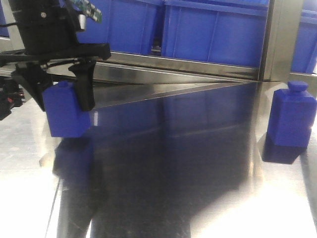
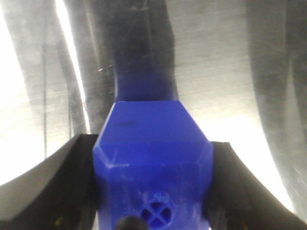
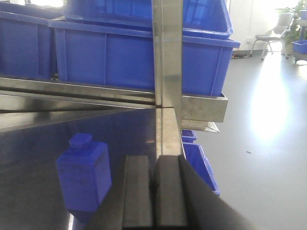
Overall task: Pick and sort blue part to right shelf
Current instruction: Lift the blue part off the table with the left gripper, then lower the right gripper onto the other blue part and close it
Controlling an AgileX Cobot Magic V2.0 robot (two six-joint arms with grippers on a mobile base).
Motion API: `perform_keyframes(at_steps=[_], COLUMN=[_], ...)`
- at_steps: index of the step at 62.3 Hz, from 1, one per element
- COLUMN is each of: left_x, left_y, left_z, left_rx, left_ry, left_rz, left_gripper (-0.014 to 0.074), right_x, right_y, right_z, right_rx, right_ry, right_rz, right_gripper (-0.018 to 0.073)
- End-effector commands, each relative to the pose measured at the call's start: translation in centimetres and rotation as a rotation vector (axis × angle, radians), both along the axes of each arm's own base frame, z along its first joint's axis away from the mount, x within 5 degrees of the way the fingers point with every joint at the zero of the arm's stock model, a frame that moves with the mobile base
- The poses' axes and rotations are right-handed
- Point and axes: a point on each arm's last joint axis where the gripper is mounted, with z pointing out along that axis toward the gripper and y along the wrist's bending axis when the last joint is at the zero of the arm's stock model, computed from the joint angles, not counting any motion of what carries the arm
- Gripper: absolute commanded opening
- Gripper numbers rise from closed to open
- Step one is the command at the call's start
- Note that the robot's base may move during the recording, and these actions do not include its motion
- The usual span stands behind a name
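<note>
My left gripper [image 1: 62, 94] is shut on a blue bottle-shaped part [image 1: 65, 113] at the left of the shiny steel table [image 1: 168, 163], the part's base at or just above the surface. In the left wrist view the part [image 2: 151, 153] fills the space between my two black fingers [image 2: 67, 187]. A second blue part [image 1: 291, 118] stands upright at the table's right edge; it also shows in the right wrist view [image 3: 84, 175]. My right gripper [image 3: 154, 191] is shut and empty, just right of that part. The shelf's blue bins [image 1: 213, 32] stand behind the steel rail [image 1: 183, 64].
A vertical steel post [image 1: 277, 39] stands at the back right; it shows in the right wrist view [image 3: 168, 62]. Smaller blue bins [image 3: 199, 160] sit low beyond the table's right edge. Open grey floor [image 3: 259, 143] with a chair [image 3: 273, 31] lies to the right.
</note>
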Motion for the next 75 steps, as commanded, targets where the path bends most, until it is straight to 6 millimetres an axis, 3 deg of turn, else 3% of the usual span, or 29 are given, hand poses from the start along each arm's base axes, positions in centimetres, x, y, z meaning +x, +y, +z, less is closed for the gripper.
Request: perform_keyframes(at_steps=[1, 14, 26, 33, 43, 49, 61, 65, 75], left_x=[-1.5, -5.8, -10.0, -12.3, -15.7, -17.6, -20.0, -20.5, -21.2], left_y=[0.0, 0.6, 2.1, 3.5, 5.5, 6.5, 8.0, 8.3, 8.7], left_z=[5.3, 11.4, 14.2, 14.6, 13.6, 13.0, 12.1, 12.3, 12.8], left_rx=[-0.046, 0.040, -0.036, -0.087, -0.151, -0.187, -0.227, -0.234, -0.252], left_ry=[-0.161, -0.444, -0.637, -0.734, -0.851, -0.918, -0.992, -1.007, -1.043], left_rz=[-0.040, -0.145, -0.173, -0.174, -0.180, -0.181, -0.180, -0.178, -0.173], left_gripper=[0.0313, 0.0313, 0.0313, 0.0313, 0.0313, 0.0313, 0.0312, 0.0312, 0.0312], right_x=[-0.4, -0.4, -0.7, -0.9, -0.8, -0.2, 2.5, 3.5, 6.3], right_y=[0.0, 0.0, 0.0, 0.0, 0.0, 0.0, 0.5, 0.9, 2.8], right_z=[1.8, 2.0, 3.0, 4.3, 6.8, 8.6, 12.4, 13.0, 15.0], right_rx=[0.007, 0.021, 0.022, 0.022, 0.023, 0.022, 0.021, 0.017, -0.010], right_ry=[-0.146, -0.167, -0.191, -0.170, -0.082, -0.066, 0.039, 0.122, 0.291], right_rz=[0.001, 0.002, 0.002, 0.003, 0.004, 0.004, 0.061, 0.098, 0.232], right_gripper=[0.0065, 0.0065, 0.0065, 0.0066, 0.0102, 0.0214, 0.0567, 0.0608, 0.0601])
